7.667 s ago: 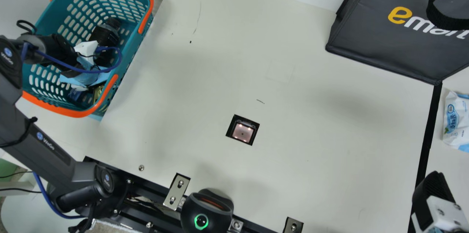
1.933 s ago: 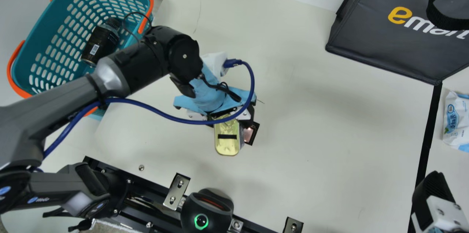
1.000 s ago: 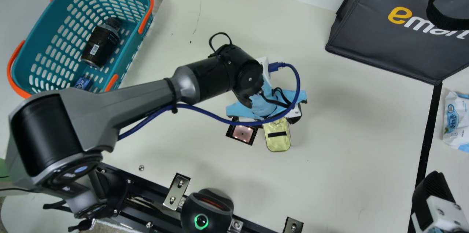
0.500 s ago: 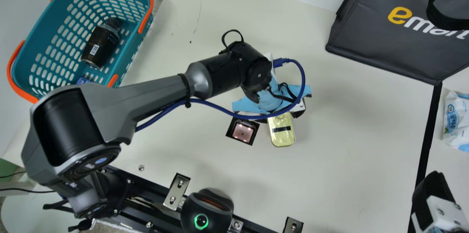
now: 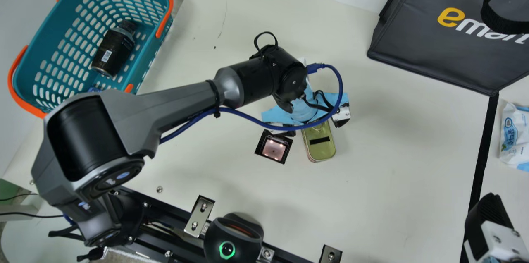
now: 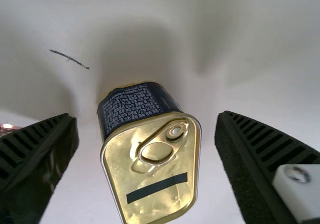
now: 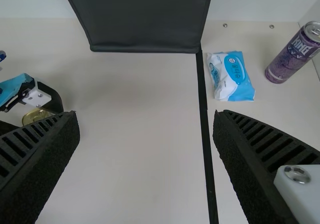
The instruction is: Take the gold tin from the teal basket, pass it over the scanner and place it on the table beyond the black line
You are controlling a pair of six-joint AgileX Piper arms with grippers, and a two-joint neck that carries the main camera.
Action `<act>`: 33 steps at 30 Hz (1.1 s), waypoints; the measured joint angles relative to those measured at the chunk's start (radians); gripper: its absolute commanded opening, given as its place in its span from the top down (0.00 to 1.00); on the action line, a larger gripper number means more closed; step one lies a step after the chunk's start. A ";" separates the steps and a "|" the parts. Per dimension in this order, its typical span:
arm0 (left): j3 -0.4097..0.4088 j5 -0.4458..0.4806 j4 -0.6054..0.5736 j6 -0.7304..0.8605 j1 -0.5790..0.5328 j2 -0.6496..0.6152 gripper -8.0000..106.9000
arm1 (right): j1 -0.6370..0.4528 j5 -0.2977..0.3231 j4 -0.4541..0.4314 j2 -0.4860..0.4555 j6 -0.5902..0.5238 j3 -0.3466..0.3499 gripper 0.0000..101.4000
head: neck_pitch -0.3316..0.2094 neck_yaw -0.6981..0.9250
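Our left claw (image 6: pixel 146 118) has just released the tin (image 5: pixel 319 142) and sits wide about it, on the counter (image 5: pixel 392 197) beside the scanner (image 5: pixel 272 150). It's short of the line (image 5: pixel 482 155); our right claw (image 7: pixel 146 115), also wide, should probably finish.

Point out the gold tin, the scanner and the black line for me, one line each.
Gold tin (image 6: pixel 150 170): left wrist view, on its lid.
Scanner (image 5: pixel 273 149): main view, on its lit window.
Black line (image 7: pixel 205 134): right wrist view, about halfway along its visible length.
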 measured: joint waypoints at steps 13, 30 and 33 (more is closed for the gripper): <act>0.093 -0.047 -0.064 0.141 0.074 -0.138 0.15 | 0.000 -0.001 0.000 0.000 0.000 0.000 0.06 | 0.000 0.000; 0.342 0.044 -0.331 0.586 0.408 -0.502 0.15 | 0.000 -0.001 0.000 0.000 0.000 0.000 0.06 | 0.000 0.000; 0.378 0.078 -0.315 0.657 0.475 -0.574 0.15 | 0.000 -0.001 0.000 0.000 0.000 0.000 0.06 | 0.000 0.000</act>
